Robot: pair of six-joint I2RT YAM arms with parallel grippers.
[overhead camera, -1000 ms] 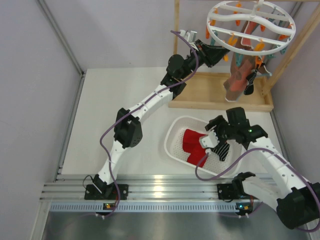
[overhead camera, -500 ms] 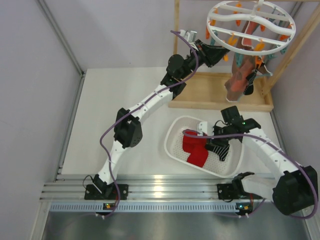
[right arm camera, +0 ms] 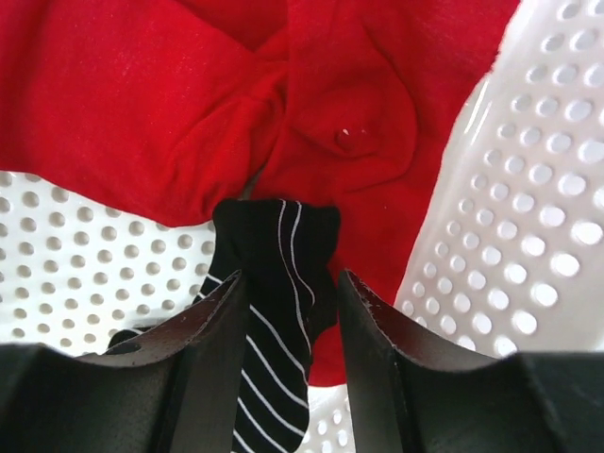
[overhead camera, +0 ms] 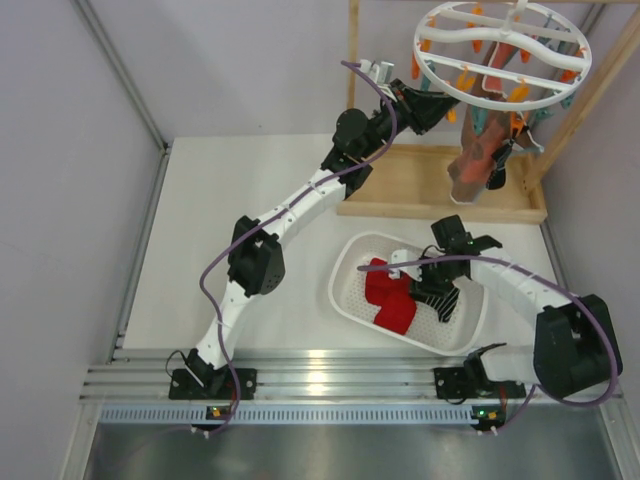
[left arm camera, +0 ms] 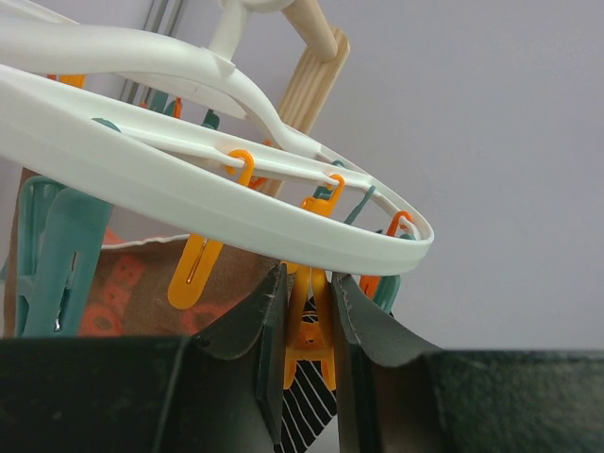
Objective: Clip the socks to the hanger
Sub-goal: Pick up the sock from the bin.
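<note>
The white ring hanger hangs at the top right and fills the top of the left wrist view. My left gripper reaches up to its rim and is shut on an orange clip; a black striped sock shows below that clip. Two red socks and a black striped sock lie in the white basket. My right gripper is down in the basket. Its open jaws stand either side of the striped sock, beside the red socks.
The white perforated basket sits right of centre; its wall shows in the right wrist view. A salmon-and-teal sock and a dark striped sock hang from the hanger over the wooden frame base.
My right gripper has swung and turned within the basket and now straddles the black striped sock. The red socks have not moved. The left arm has not moved.
</note>
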